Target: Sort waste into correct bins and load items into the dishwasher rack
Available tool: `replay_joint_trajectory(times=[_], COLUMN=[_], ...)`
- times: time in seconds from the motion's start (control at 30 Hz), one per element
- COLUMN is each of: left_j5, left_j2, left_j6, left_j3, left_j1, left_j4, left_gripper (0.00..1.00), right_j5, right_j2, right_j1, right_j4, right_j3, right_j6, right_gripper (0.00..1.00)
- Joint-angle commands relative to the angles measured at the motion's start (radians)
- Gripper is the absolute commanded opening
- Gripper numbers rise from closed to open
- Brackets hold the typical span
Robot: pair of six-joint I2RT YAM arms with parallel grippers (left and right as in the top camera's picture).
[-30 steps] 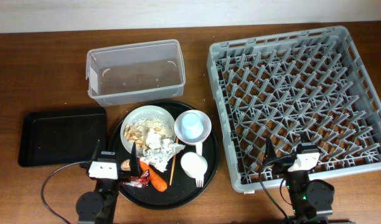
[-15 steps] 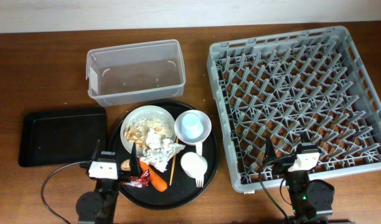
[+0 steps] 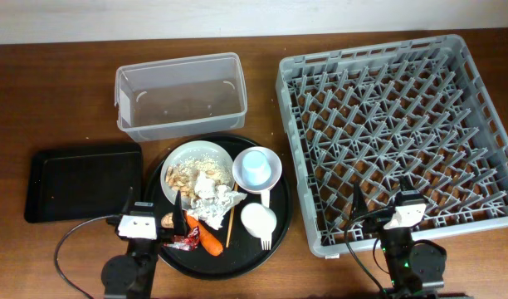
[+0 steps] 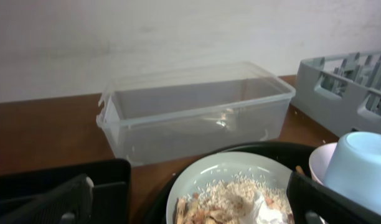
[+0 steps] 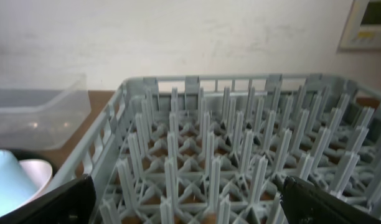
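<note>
Left arm (image 3: pixel 131 267) sat low at 7 o'clock of the overhead view and right arm (image 3: pixel 410 262) at 5 o'clock. Both wrists pointed toward 12 o'clock. Left pincer (image 3: pixel 153 209): jaws spread wide, gripping nothing; fingers (image 4: pixel 61 200) showed only at the lower corners of its wrist view. Right pincer (image 3: pixel 378 199): likewise spread wide and unloaded, fingers (image 5: pixel 50 200) at the lower corners.

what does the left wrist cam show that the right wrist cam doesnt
Only left wrist: the white round plate with beige food crumbs, and the shallow black rectangular tray. Only right wrist: the peg grid inside the large grey plastic dishwasher rack. Both: the clear rectangular plastic tub, the light blue cup and the rack's edge.
</note>
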Motion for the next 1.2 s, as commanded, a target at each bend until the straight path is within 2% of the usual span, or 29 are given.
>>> replay_joint_trajectory(times=[0.0,0.1,0.27,0.37,0.43,0.5,0.63,0.7,0.83,0.9,0.97,1.17], left_j5=[0.008,0.017,0.035,0.04,0.149,0.191,0.201,0.199,0.2,0.232,0.283,0.233], left_j2=[0.001,0.048,0.227,0.385,0.501,0.605,0.848,0.951,1.013,1.055,1.109,1.324], left_j6=[0.002,-0.064,-0.064,-0.064,-0.064,-0.064,-0.064,-0.064,-0.064,-0.064,-0.064,-0.065], left_j3=[0.096,0.206,0.416,0.551,0.636,0.714,0.943,1.067,1.073,1.073,1.073,1.073], left_j1=[0.006,0.006,0.006,0.006,0.006,0.006,0.006,0.006,0.006,0.006,0.005,-0.095], left_j4=[-0.123,-0.259,-0.46,-0.551,-0.565,-0.616,-0.849,-0.995,-1.001,-0.992,-0.995,-0.976], left_gripper=[0.99,0.99,0.99,0.99,0.99,0.99,0.99,0.99,0.99,0.99,0.99,0.99], right_j5=[-0.013,-0.013,-0.035,-0.055,-0.055,-0.055,-0.054,-0.119,-0.156,-0.089,-0.069,-0.069], right_j2=[-0.004,0.01,0.127,0.285,0.394,0.497,0.766,0.862,0.962,0.964,0.957,0.958], right_j1=[0.003,0.003,0.003,0.003,0.003,0.003,0.003,0.003,0.003,0.002,0.002,0.002], right_j4=[-0.092,-0.22,-0.445,-0.577,-0.667,-0.759,-1.046,-1.065,-1.117,-1.096,-1.082,-1.07], right_j3=[0.085,0.175,0.376,0.534,0.637,0.729,0.955,0.976,0.977,0.977,0.977,0.977], right_j6=[0.0,0.001,0.05,0.05,0.049,0.049,0.048,0.049,0.051,0.145,0.155,0.155], right_gripper=[0.98,0.98,0.98,0.98,0.98,0.98,0.98,0.98,0.98,0.98,0.98,0.98])
